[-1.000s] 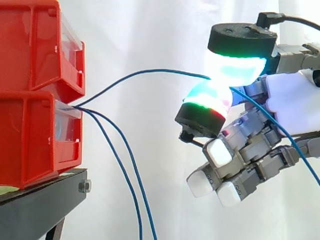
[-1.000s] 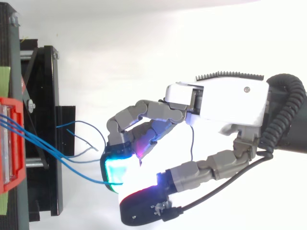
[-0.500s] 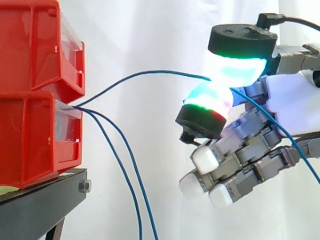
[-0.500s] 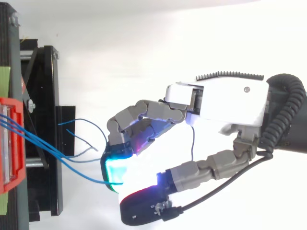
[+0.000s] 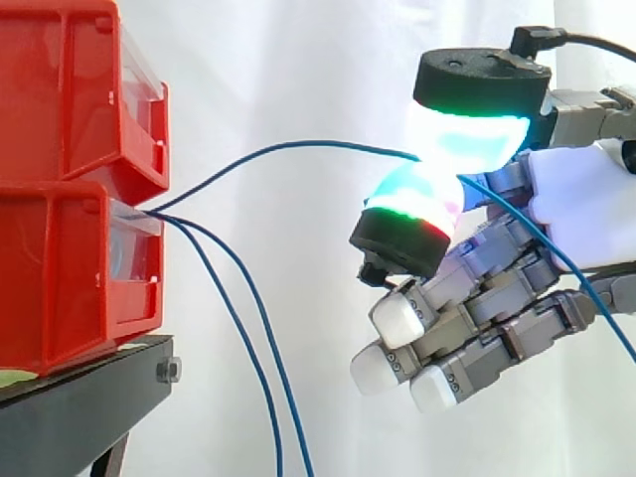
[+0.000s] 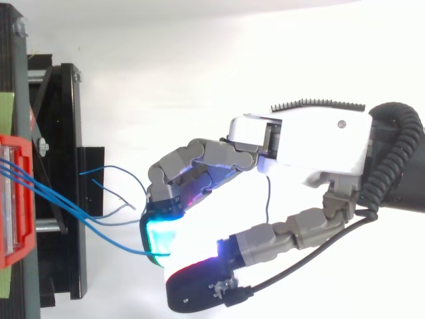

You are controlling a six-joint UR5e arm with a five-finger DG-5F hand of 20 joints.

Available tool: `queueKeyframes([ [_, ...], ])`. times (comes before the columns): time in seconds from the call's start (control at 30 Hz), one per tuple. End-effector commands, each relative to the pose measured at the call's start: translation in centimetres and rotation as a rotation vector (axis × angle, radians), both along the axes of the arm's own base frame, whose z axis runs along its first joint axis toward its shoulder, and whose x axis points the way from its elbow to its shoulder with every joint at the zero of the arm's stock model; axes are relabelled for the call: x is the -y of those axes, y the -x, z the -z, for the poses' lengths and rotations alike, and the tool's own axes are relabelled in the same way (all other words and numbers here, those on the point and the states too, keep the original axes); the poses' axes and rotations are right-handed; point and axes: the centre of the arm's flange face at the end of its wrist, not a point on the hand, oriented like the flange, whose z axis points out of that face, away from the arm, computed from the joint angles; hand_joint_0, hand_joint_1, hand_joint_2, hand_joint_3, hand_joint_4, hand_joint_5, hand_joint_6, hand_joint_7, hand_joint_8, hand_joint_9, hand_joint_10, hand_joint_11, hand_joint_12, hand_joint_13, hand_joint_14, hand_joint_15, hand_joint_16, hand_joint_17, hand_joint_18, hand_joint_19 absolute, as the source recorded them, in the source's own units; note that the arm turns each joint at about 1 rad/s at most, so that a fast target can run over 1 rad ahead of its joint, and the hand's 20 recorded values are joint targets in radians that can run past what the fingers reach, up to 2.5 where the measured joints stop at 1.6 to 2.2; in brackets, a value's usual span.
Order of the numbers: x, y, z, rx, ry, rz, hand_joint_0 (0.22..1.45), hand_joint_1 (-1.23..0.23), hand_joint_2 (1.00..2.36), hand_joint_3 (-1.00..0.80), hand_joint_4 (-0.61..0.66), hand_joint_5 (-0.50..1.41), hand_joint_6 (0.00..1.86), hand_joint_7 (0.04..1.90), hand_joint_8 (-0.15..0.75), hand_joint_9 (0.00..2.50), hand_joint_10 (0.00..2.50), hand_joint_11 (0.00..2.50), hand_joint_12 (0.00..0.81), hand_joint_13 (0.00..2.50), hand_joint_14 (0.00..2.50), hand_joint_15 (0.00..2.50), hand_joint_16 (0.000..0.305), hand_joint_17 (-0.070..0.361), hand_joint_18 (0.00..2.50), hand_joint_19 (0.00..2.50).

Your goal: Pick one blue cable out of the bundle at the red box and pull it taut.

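you get a close, level side view, red bins (image 5: 70, 268) left and hand (image 5: 586, 209) right, and a close overhead view sharing both plus the blue cable (image 5: 298, 143).

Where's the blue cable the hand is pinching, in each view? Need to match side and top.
Side view: the blue cable leaves the red box at left and arcs up and right to the glowing pads of the hand.
Top view: the blue cable is the lowest strand, running right and down to the cyan pad, lower centre-left.
Shared landmark: the red box, at the left edge in both.
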Motion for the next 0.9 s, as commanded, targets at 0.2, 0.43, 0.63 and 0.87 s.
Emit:
queueKeyframes([
  [0.2, 0.0, 0.0, 0.0, 0.0, 0.0, 0.0, 0.63, -0.9, 1.04, 0.05, -0.07, -0.1, 0.88, 1.38, 0.314, 0.65, 0.01, 0.33, 0.41, 0.43, 0.01, 0.22, 0.063, 0.142, 0.4, 0.2],
  [0.43, 0.0, 0.0, 0.0, 0.0, 0.0, 0.0, 0.63, -0.9, 1.02, 0.06, -0.07, -0.1, 0.88, 1.38, 0.315, 0.65, 0.01, 0.33, 0.409, 0.43, 0.01, 0.21, 0.063, 0.141, 0.4, 0.22],
  [0.63, 0.0, 0.0, 0.0, 0.0, 0.0, 0.0, 0.63, -0.9, 1.03, 0.05, -0.07, -0.1, 0.88, 1.38, 0.316, 0.66, 0.01, 0.33, 0.407, 0.44, 0.01, 0.21, 0.063, 0.141, 0.41, 0.21],
  [0.87, 0.0, 0.0, 0.0, 0.0, 0.0, 0.0, 0.63, -0.9, 1.03, 0.06, -0.07, -0.1, 0.87, 1.38, 0.315, 0.66, 0.01, 0.34, 0.408, 0.44, 0.01, 0.21, 0.062, 0.14, 0.42, 0.22],
])
